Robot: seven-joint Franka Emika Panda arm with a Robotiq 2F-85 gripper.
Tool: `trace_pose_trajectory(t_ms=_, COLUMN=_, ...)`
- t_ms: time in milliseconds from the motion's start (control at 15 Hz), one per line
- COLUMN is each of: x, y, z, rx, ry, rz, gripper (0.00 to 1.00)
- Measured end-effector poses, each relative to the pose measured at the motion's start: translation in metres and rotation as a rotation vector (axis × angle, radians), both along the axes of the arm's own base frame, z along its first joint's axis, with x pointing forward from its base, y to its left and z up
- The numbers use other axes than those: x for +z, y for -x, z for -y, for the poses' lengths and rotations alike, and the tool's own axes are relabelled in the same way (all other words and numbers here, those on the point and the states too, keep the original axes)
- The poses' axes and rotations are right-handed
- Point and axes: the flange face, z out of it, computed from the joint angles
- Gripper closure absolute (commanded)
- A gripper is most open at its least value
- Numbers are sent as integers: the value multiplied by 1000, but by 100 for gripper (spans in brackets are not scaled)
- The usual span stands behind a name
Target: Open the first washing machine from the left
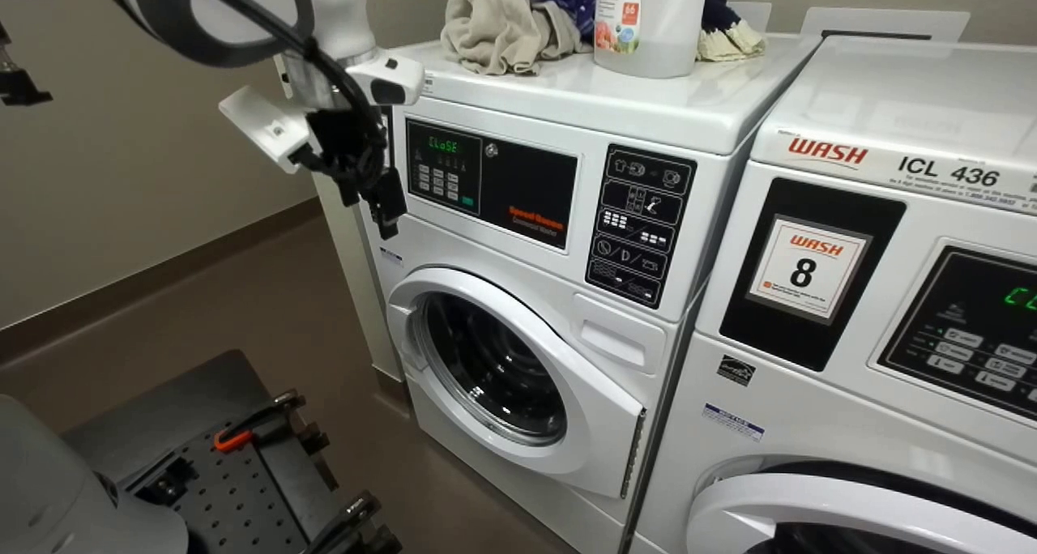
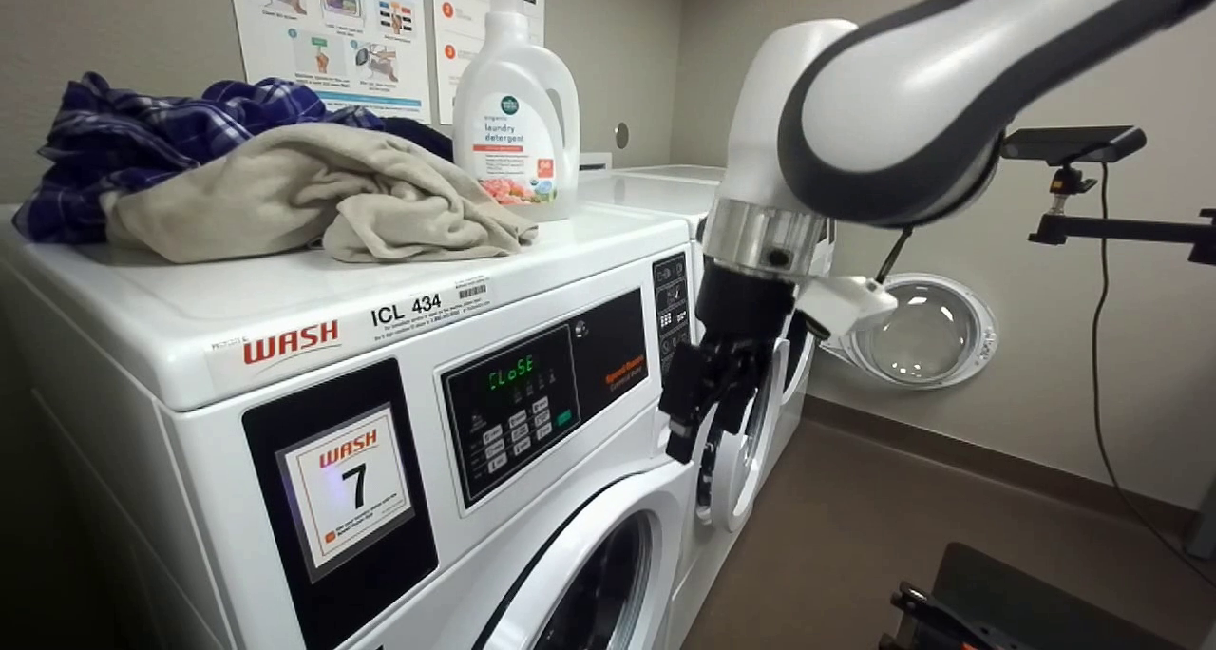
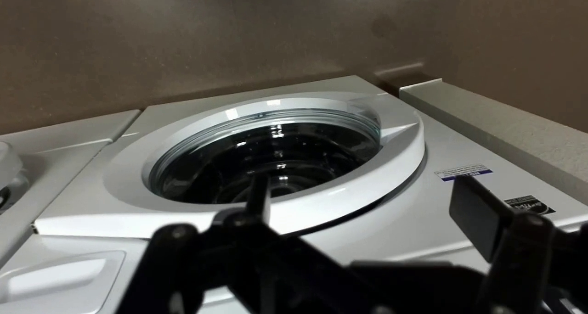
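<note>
- Black Robotiq gripper (image 3: 363,199): its jaws are set well apart, nothing is held, and no contact can be seen.
- White porthole door (image 1: 587,408), near the gripper: it is slightly ajar on the Speed Queen front-loading washer (image 1: 559,283); it is not latched.
- Handle recess (image 1: 411,335) in the door's rounded left edge: hold should be taken here; the porthole glass (image 1: 494,368), judged breakable, is best left untouched.
- The door is expected to be stiff, fairly heavy and slippery; a firm first pull may be needed, then a swing about the hinge edge (image 1: 633,453) at right.
- It is faced toward the brown floor (image 1: 324,311); its long axis seems level, left to right.
- The Speed Queen, marked ICL 434, is found upright at the row's left, beside the washer marked ICL 436 (image 1: 826,424).
</note>
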Motion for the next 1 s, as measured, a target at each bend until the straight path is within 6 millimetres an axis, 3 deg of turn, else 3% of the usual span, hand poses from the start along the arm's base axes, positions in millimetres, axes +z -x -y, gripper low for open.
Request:
trace_pose_trajectory(t_ms=200, x=-35, y=6, z=-11, rx=-7, ry=-3, rz=50, gripper=0)
trace_pose_trajectory(t_ms=1000, x=-144, y=-6, z=-81, rx=-70, ry=40, rz=137, gripper=0)
